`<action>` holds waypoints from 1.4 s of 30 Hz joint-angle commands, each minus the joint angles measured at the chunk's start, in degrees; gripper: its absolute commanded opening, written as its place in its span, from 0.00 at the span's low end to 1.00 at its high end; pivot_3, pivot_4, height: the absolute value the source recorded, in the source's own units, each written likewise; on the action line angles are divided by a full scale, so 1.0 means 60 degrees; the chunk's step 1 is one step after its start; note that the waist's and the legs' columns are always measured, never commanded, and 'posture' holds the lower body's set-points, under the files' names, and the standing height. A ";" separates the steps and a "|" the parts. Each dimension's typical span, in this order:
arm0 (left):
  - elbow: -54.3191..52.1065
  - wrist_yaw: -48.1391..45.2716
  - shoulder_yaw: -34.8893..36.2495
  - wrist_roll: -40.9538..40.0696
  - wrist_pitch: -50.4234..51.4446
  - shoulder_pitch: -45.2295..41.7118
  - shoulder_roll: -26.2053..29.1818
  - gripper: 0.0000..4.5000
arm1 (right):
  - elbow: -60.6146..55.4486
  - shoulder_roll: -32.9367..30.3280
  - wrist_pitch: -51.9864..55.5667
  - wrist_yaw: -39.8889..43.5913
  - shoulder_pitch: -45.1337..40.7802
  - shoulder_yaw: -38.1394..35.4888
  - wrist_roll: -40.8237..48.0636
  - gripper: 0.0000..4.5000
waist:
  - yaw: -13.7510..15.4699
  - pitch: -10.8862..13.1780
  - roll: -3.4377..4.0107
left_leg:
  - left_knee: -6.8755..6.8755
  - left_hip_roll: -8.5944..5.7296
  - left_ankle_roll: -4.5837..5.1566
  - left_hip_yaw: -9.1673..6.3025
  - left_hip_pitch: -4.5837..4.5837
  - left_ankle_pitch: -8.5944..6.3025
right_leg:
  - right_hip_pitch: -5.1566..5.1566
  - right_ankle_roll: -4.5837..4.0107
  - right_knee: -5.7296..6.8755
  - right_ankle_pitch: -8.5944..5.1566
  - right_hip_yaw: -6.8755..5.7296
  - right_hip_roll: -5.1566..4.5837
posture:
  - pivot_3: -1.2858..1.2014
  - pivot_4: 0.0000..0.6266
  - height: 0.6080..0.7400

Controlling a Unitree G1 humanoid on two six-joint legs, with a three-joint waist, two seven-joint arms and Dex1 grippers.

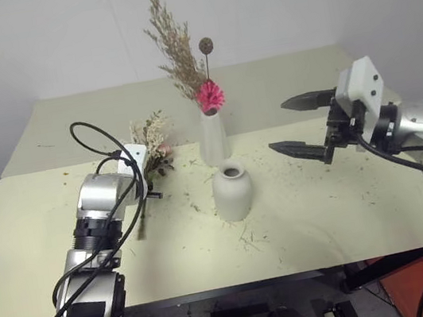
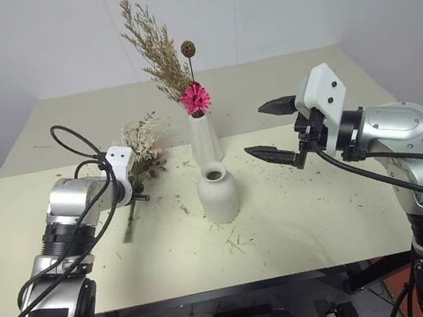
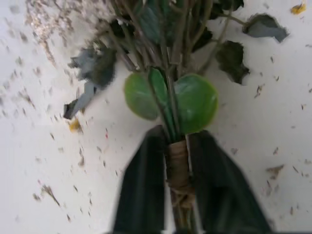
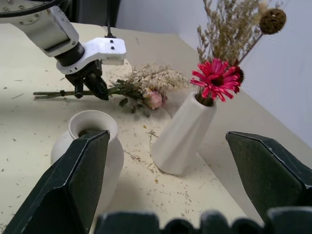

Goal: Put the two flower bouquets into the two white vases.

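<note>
I judged the job half done. The tall dried-grass bunch with the red-pink daisy (image 1: 190,65) already stood upright in the slim tall vase (image 1: 213,138), at the middle of the tabletop (image 1: 348,209). The squat round vase (image 1: 232,191) sat just in front of it, nearer to me, and I could see nothing in its mouth from the head camera or the right wrist camera.

The second bunch, cream sprigs with pink roses and green leaves (image 1: 151,148), lay flat on the tabletop to the left of both vases, its stems trailing towards the near left. My left gripper (image 3: 178,195) was down on it, fingers pressed against the twine-wrapped stems just below the leaves, so I took it as a pinch on the bunch, though the bunch had not left the tabletop.

My right gripper (image 1: 303,124) hung in the air to the right of the vases, fingers spread wide and holding nothing, pointing towards them.

What I reckoned was left: lift the short bunch, swing its stems upright, and thread them into the narrow neck of the squat vase. That neck looked tight for the wrapped stems.
</note>
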 commanded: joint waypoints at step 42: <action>0.4127 -1.1020 0.3249 -0.5643 -0.7527 -0.3531 -0.2187 0.03 | -0.6510 0.0542 0.1821 -0.4856 0.6049 -0.3433 0.3292 1.00 | -0.0049 -0.0004 -0.0017 | 0.0066 -0.0012 0.0067 -0.0003 0.0063 -0.0037 | 0.0158 0.0034 -0.0125 0.0010 -0.0024 0.0002 | 0.52 0.24 1.00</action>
